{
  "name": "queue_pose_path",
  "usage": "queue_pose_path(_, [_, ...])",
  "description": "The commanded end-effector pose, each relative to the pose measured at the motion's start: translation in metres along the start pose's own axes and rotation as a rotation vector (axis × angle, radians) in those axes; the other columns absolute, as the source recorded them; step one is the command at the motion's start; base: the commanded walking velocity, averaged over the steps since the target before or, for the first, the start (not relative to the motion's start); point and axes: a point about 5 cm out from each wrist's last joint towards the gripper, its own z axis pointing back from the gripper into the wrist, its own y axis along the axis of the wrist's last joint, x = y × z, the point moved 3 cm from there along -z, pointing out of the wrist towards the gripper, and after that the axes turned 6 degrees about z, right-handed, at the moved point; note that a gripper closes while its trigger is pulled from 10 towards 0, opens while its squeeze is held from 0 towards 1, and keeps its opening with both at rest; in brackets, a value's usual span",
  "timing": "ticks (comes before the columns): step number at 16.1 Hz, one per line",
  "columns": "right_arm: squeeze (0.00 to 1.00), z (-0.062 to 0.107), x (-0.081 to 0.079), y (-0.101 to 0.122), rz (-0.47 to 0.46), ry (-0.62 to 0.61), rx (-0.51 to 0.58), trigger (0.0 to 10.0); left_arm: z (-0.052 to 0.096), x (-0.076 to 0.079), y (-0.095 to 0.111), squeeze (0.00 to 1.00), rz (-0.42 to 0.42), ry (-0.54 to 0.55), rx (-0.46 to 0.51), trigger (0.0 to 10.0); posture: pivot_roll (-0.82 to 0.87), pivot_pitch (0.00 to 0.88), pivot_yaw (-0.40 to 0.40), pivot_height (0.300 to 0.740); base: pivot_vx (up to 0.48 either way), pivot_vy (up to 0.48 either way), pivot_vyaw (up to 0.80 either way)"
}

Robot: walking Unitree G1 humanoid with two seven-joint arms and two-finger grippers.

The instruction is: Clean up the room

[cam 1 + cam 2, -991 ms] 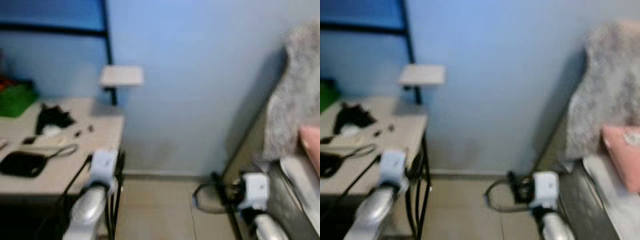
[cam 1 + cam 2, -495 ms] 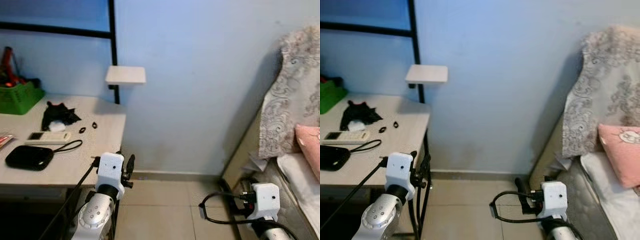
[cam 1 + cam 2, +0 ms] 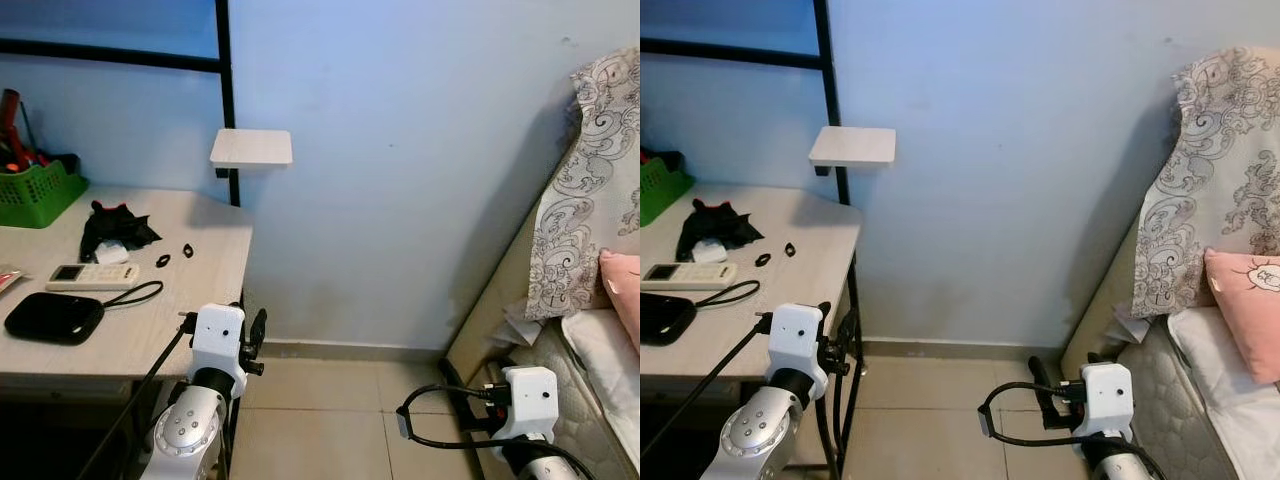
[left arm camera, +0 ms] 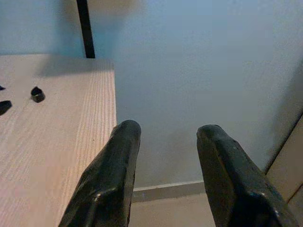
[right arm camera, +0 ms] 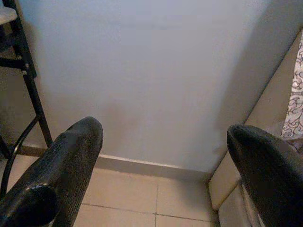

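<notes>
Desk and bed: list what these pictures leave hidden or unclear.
- Green basket: cut by the left eye view's edge, contents unclear.
- Two small black bits on the desk: too small to identify.
- Pink pillow: cut by the right eye view's edge.
- Under the desk: dark shadow.

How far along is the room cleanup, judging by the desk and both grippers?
Loose items lie on the desk: a black cloth, a white remote, a black case with a strap and two small black bits. A green basket sits at the back. The left gripper and right gripper are open and hold nothing. Whether anything has been tidied cannot be told.
</notes>
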Motion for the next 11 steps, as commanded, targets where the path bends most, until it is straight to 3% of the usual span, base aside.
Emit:
queue_pose_path(1, [0.28,0.000,0.005,0.001,-0.007,-0.020,0.001,10.0,-0.002,0.002,0.006,0.00,0.003,-0.002,0.020,10.0,0.01,0.000,-0.067,0.740,0.000,0.000,0.00])
queue_pose_path(9, [0.29,0.000,0.004,0.000,-0.004,-0.018,-0.004,10.0,-0.001,0.002,0.007,0.00,0.000,0.004,0.016,10.0,0.01,0.000,-0.067,0.740,0.000,0.000,0.00])
queue_pose_path(10, [0.28,0.014,-0.007,-0.009,-0.018,0.012,-0.063,10.0,-0.001,-0.003,-0.010,0.00,-0.004,0.039,-0.056,10.0,-0.03,0.051,-0.093,0.740,0.000,0.000,0.00])
queue_pose_path(11, [0.27,0.018,-0.010,-0.010,-0.021,0.020,-0.068,10.0,0.002,-0.001,-0.013,0.00,-0.006,0.031,-0.064,10.0,-0.04,0.054,-0.091,0.740,0.000,0.000,0.00])
